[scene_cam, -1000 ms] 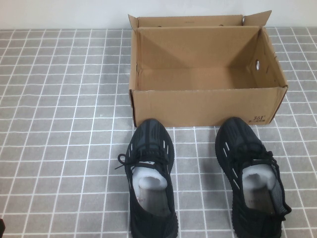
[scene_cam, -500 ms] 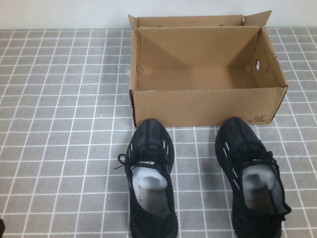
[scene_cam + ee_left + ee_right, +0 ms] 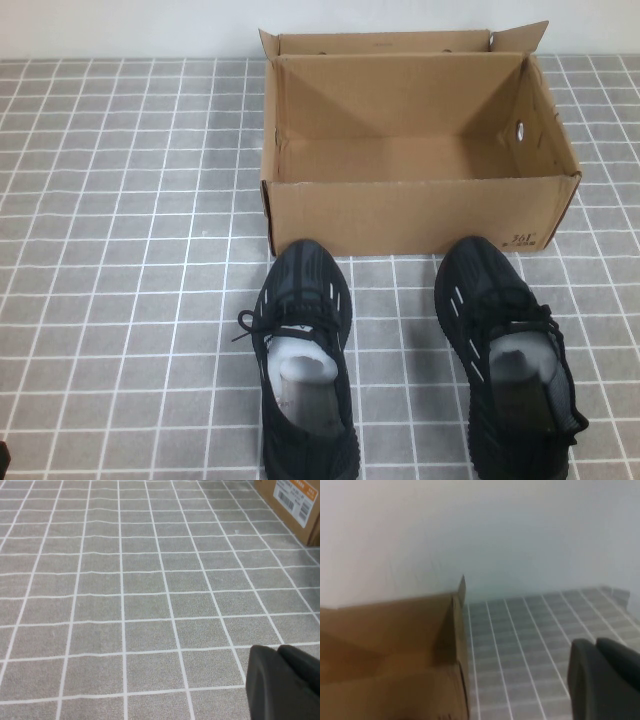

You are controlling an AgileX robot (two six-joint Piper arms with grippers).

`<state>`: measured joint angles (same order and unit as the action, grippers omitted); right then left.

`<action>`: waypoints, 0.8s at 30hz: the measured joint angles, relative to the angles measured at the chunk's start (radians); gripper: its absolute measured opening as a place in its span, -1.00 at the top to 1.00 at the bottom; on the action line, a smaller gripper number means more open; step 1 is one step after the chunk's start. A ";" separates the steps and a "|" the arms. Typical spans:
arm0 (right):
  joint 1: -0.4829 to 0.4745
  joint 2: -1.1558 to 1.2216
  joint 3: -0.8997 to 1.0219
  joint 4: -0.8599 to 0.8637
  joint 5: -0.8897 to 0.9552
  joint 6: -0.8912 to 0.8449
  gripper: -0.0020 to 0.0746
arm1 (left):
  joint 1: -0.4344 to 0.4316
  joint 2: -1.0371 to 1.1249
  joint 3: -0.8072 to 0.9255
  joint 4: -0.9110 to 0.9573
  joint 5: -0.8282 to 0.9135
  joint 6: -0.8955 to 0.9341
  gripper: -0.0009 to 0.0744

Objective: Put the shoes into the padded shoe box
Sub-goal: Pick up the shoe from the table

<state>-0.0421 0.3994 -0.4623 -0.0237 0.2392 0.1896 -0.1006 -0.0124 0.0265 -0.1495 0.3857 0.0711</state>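
Note:
Two black knit shoes stand side by side, toes toward the box: the left shoe (image 3: 303,355) and the right shoe (image 3: 505,360), both with pale lining showing. The brown cardboard shoe box (image 3: 415,210) stands open and empty just behind them, with a round hole in its right end. My left gripper (image 3: 278,650) is shut and empty, low over bare tiles, far from the shoes; a corner of the box (image 3: 295,500) shows in its view. My right gripper (image 3: 596,642) is shut and empty, raised beside the box (image 3: 395,645). Neither gripper shows clearly in the high view.
The table is covered by a grey tiled cloth (image 3: 120,200) with white lines. A white wall (image 3: 120,25) runs behind the box. A small dark part (image 3: 3,457) sits at the near left edge.

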 joint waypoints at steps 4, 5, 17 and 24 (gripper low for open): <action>0.007 0.063 -0.029 0.004 0.109 -0.078 0.97 | 0.000 0.000 0.000 0.000 0.000 0.000 0.99; 0.013 0.081 -0.041 0.005 0.136 -0.102 0.97 | 0.000 0.000 0.000 0.000 0.000 0.000 0.99; 0.313 0.463 -0.288 0.078 0.413 -0.564 0.97 | 0.000 0.000 0.000 0.000 0.000 0.000 0.99; 0.598 0.609 -0.292 -0.160 0.438 -0.640 0.95 | 0.000 0.000 0.000 0.000 0.000 0.000 0.99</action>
<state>0.5563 1.0088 -0.7541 -0.1834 0.6774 -0.4508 -0.1006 -0.0124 0.0265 -0.1495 0.3857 0.0711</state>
